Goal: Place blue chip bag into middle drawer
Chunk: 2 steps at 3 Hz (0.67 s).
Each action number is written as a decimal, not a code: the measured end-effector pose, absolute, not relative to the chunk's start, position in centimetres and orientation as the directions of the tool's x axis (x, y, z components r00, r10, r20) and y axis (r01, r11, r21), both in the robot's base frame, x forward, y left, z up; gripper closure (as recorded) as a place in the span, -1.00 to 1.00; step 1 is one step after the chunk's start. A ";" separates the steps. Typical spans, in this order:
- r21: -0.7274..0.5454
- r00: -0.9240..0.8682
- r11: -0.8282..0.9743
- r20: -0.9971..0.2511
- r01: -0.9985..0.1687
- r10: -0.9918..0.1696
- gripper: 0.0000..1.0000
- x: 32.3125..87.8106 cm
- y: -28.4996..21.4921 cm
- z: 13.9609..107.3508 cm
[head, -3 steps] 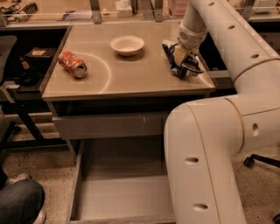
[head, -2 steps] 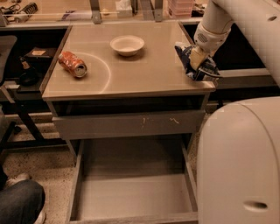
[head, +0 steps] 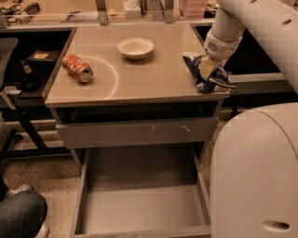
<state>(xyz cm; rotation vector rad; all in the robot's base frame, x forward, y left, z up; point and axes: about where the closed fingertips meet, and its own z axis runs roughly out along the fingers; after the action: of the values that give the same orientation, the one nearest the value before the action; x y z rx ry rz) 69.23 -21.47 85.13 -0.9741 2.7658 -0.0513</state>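
Grasp done | we are pinching the blue chip bag (head: pixel 194 62) in the gripper (head: pixel 207 70) at the table's (head: pixel 139 81) right edge | middle drawer (head: pixel 139 207) is waiting open below, bag not yet in.

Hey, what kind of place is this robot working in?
Probably an office or lab workspace: a work table, cluttered desks behind it, and a speckled floor. The claw holds the chip bag at the tabletop's right edge.

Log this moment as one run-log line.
gripper: shut on crinkled dark-blue foil chip bag | location: right edge of beige tabletop | wide plain grey middle drawer: open, bag not yet inside
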 end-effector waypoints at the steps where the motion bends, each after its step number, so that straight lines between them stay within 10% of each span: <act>1: -0.127 -0.767 0.790 -0.191 -0.600 -0.613 1.00 67.3 -22.0 86.7; 2: -0.129 -0.788 0.810 -0.187 -0.572 -0.587 1.00 61.8 -22.5 88.4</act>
<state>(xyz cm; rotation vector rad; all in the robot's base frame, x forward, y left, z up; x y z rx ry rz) 61.83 -22.54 88.43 -0.9013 2.7780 -0.0966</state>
